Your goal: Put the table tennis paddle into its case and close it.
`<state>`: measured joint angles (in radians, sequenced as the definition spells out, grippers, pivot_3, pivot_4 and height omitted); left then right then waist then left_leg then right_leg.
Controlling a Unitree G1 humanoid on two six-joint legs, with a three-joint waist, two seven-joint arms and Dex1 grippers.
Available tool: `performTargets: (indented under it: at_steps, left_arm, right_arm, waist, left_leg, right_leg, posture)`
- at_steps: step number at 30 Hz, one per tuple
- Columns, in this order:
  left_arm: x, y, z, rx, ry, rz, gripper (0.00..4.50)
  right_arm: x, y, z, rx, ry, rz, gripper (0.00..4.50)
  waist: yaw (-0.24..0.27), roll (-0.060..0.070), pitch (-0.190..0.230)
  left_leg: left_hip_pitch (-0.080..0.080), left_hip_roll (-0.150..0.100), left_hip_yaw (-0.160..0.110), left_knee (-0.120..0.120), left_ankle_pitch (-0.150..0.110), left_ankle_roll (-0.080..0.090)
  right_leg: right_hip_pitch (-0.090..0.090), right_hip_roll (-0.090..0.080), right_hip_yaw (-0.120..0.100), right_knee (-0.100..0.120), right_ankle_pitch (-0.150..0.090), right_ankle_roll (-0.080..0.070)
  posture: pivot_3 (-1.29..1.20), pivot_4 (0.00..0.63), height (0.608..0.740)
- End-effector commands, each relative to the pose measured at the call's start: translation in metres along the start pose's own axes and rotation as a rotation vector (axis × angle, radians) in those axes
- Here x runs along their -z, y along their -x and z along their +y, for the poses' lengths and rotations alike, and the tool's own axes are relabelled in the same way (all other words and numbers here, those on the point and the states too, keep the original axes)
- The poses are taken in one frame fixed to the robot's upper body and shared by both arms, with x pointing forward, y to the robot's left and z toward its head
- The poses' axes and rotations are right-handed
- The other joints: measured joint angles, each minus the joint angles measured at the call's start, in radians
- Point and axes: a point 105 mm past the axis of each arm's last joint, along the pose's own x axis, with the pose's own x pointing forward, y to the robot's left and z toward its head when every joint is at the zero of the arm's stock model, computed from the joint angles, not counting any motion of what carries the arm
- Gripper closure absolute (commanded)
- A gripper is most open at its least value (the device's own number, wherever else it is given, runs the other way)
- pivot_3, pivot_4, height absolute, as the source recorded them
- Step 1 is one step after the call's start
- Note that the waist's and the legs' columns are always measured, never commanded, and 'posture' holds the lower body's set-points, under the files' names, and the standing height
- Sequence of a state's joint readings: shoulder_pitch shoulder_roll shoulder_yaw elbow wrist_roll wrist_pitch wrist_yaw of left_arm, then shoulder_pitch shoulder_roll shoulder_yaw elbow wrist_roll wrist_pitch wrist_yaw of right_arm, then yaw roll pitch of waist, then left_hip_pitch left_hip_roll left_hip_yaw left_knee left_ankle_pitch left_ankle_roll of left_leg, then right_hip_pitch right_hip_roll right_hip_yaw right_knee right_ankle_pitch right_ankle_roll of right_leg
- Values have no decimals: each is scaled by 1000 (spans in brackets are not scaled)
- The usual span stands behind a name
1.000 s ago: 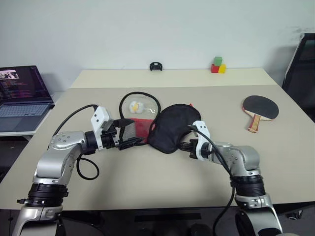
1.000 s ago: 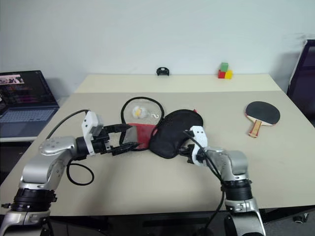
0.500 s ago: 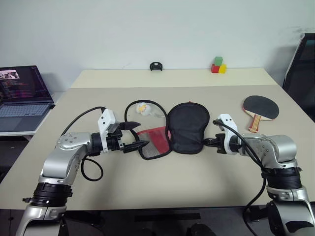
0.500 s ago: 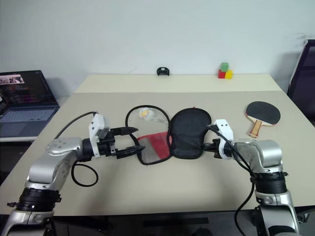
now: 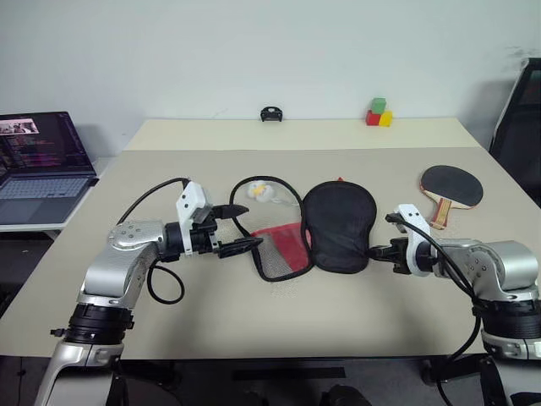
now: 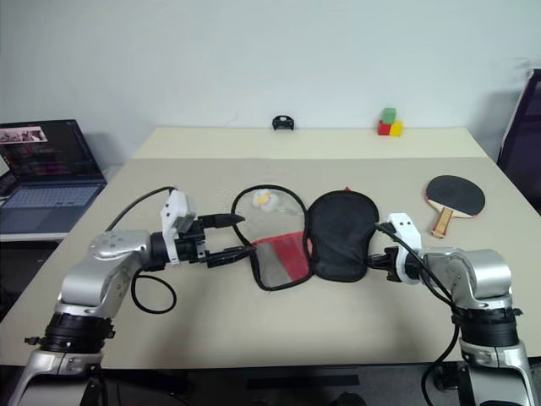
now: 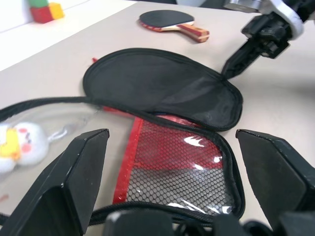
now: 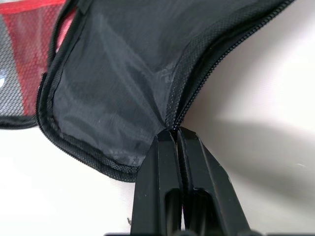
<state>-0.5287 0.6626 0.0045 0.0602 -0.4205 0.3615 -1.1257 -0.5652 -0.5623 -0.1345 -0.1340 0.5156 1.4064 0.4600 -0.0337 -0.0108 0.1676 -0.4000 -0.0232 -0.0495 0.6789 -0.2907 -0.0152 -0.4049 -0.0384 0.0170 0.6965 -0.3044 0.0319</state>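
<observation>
The case [image 5: 340, 227] lies unzipped and spread on the table, with its black half on the right and its red mesh half [image 5: 281, 249] on the left. A white-yellow ball charm [image 5: 259, 192] rests inside the outline of the left half, at the back. My right gripper [image 8: 173, 135] is shut on the zip edge of the black half, at its right side. At the left edge of the mesh half my left gripper [image 5: 241, 227] stands open, jaws wide, holding nothing. The table tennis paddle [image 5: 450, 188] lies black face up at the far right, apart from both grippers.
An open laptop [image 5: 38, 161] sits on a side surface to the left. Red, green and yellow blocks [image 5: 377, 112] and a small black object [image 5: 270, 114] stand along the table's far edge. A dark chair [image 5: 520, 118] is at the right.
My right gripper has drawn the black half to the right, and the case has gone from bunched up to spread flat. The left gripper stays open beside the mesh half.
</observation>
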Motion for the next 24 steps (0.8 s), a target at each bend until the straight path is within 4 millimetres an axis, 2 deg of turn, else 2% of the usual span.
performTargets:
  at_steps: [1,8,15,18,24]
  left_arm:
    - [-10,-2,2,7,-42,-21,0]
    - [-10,-5,2,13,-44,-28,0]
    - [-13,-4,2,11,-45,-44,0]
    - [-14,-5,1,12,-46,-48,0]
    - [-13,-6,1,15,-45,-50,0]
  right_arm:
    - [-13,8,-3,12,23,-51,4473]
    - [-28,3,-6,16,11,-90,4473]
    - [-23,2,-7,8,-17,-74,4473]
    - [-23,3,-12,35,-21,-84,3920]
    - [-30,11,-24,114,20,-123,1868]
  waist:
    - [0,0,0]
    - [0,0,0]
    - [0,0,0]
    - [0,0,0]
    - [0,0,0]
  left_leg:
    - [0,0,0,0,0,0]
    - [0,0,0,0,0,0]
    - [0,0,0,0,0,0]
    - [0,0,0,0,0,0]
    - [0,0,0,0,0,0]
  right_leg:
    - [0,0,0,0,0,0]
    - [0,0,0,0,0,0]
    - [0,0,0,0,0,0]
    - [0,0,0,0,0,0]
    - [0,0,0,0,0,0]
  posture:
    - [0,150,740]
    - [0,150,740]
    - [0,150,740]
    - [0,150,740]
    - [0,150,740]
